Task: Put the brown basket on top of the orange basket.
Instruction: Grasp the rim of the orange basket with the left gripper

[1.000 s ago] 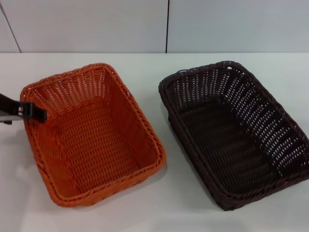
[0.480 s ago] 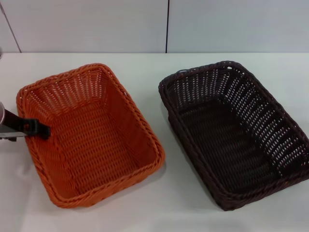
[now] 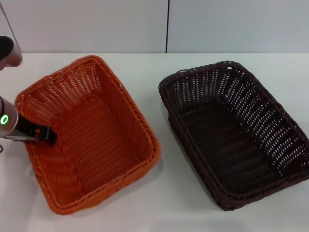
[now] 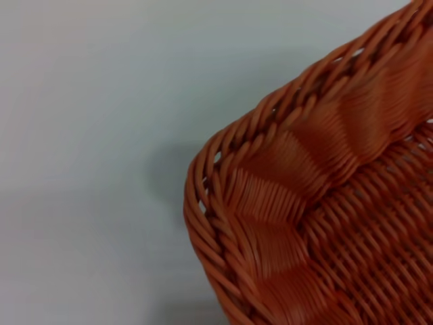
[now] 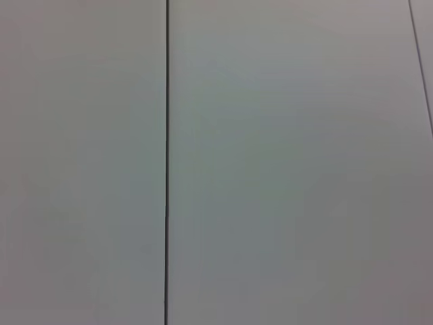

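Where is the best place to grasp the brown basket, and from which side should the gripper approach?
Probably the braided rim of the brown basket, taken from above with one finger inside and one outside. Its walls slope outward and it sits open side up on the table, so the rim is the only narrow edge.

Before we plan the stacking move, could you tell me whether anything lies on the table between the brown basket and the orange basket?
Nothing visible does. Only bare white table separates the brown basket from the orange basket. The left gripper sits at the orange basket's outer rim, on the side away from the brown one.
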`<state>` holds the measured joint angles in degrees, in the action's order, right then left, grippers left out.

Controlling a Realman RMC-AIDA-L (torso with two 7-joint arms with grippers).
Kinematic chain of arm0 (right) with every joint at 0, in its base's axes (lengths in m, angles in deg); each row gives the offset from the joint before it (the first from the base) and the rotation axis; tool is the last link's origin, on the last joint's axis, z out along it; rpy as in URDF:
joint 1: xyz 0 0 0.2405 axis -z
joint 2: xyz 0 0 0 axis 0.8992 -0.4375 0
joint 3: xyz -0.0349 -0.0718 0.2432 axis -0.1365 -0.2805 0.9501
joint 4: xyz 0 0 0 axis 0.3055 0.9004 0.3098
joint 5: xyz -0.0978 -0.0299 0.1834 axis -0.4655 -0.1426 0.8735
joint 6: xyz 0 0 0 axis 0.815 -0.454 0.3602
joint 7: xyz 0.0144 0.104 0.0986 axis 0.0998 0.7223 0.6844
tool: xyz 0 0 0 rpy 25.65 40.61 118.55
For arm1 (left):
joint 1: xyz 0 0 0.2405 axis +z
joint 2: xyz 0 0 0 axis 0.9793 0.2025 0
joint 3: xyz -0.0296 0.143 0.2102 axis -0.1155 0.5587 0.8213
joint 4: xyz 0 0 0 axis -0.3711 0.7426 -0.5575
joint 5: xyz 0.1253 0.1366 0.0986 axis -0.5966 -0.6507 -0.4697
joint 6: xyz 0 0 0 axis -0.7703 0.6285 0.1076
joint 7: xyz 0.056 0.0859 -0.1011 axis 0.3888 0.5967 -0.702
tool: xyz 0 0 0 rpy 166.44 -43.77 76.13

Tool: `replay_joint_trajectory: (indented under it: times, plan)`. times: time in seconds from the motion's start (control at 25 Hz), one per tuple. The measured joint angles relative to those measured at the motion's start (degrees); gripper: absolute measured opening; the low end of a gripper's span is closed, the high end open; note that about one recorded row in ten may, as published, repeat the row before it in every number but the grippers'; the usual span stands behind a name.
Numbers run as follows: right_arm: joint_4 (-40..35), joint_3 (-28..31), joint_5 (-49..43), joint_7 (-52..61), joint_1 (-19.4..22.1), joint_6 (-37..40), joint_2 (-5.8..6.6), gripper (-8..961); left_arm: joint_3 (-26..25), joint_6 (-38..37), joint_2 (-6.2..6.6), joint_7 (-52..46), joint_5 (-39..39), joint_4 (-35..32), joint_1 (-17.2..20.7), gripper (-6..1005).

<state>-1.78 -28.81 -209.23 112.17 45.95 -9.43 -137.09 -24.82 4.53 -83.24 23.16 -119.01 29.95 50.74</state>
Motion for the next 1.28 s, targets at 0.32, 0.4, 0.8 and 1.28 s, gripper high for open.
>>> replay_joint_trajectory:
  times: [0.32,0.4,0.8,1.28]
  plan:
    - [-0.2,0.0,0.0,0.0,0.1,-0.7,0.0,826,0.8,0.7,0.0,1.1,0.4,3.3,1.4,520]
    - [-0.1,0.0,0.0,0.0,0.2,-1.1,0.0,826,0.9,0.8,0.0,1.3,0.4,4.2,1.6,509]
    - [-0.4,-0.1,0.0,0.0,0.5,-1.5,-0.15,827,0.7,1.9,0.05,5.8,0.1,6.9,1.7,339]
    - [-0.7,-0.1,0.0,0.1,0.7,-1.7,-0.25,827,0.0,2.9,0.27,19.2,-0.3,15.2,1.9,259]
